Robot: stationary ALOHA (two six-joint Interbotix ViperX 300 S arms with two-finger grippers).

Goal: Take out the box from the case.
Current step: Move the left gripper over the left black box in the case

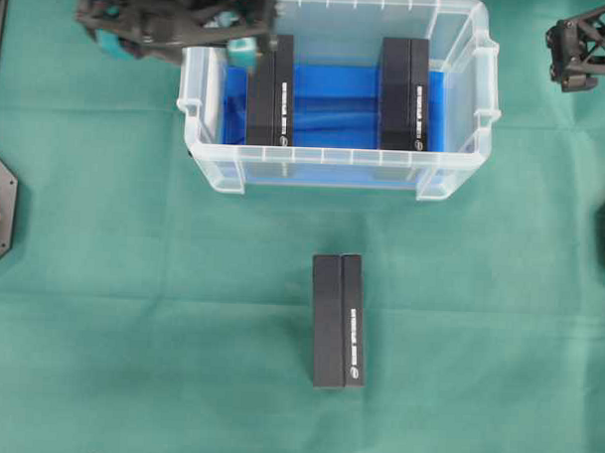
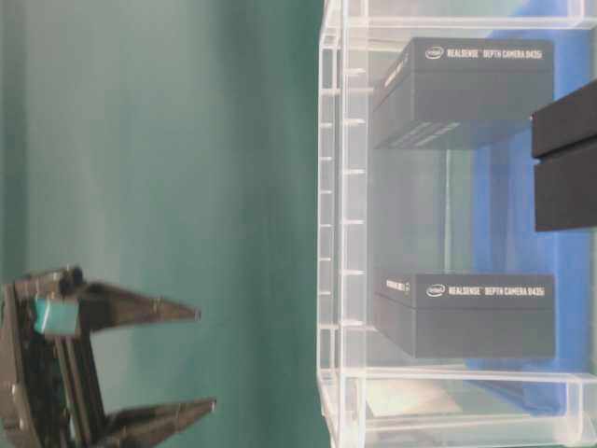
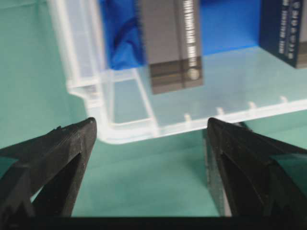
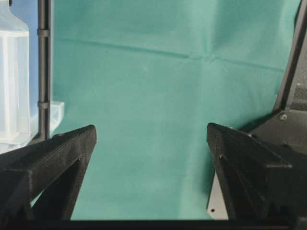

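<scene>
With one RealSense box (image 1: 338,320) already lying out on the green worktop (image 1: 132,280), we are hovering our wide-open, empty left hand (image 3: 151,139) beside the clear case (image 1: 334,168), needing next to descend around the left box (image 1: 269,90) inside.

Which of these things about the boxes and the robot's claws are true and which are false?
1. Two black boxes are inside the case. True: the left box and the right box.
2. A third box lies on the green cloth outside the case. True.
3. The left gripper is squeezing a box. False: its jaws are wide open and hold nothing.
4. The case has a red lining. False: the blue cloth lines its bottom.
5. The right gripper is open and empty. True.
</scene>
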